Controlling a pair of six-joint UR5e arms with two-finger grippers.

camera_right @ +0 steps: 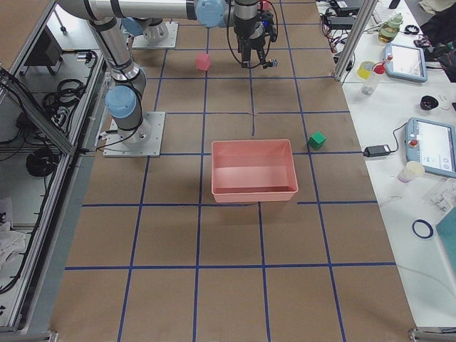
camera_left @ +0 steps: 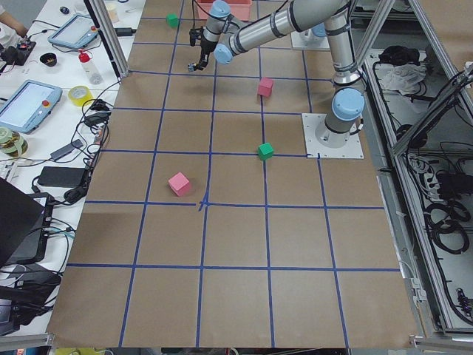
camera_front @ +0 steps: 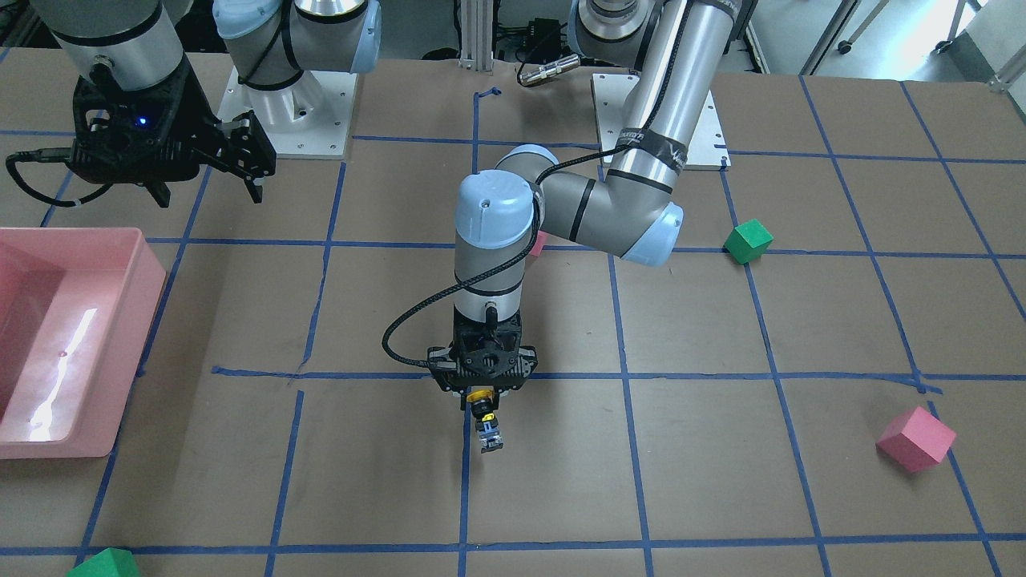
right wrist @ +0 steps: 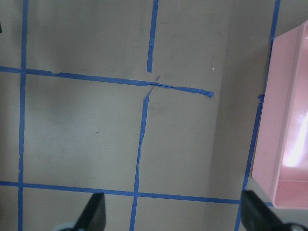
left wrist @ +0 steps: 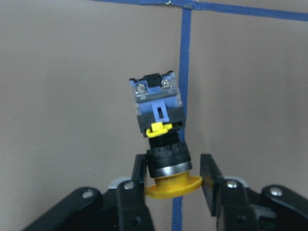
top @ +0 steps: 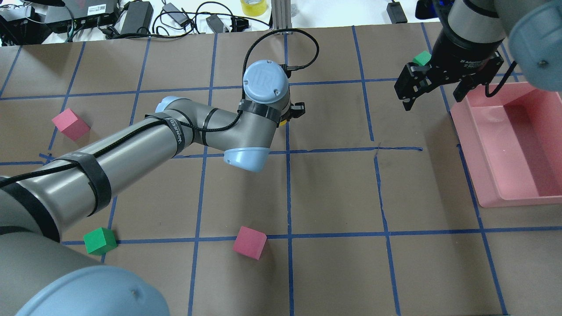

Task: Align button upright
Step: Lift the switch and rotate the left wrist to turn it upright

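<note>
Button held on its side by left gripper fingers, long axis nearer level, base pointing aside, over brown-paper counter gridded with blue tape. Right gripper fingers spread wide near pink bin.

A: Where's the button?
B: Centre of the frame, its yellow cap low between the fingers of the left gripper, its grey-blue base pointing up.
A: And behind it?
B: Brown desk, and a blue tape line running top to bottom.
</note>
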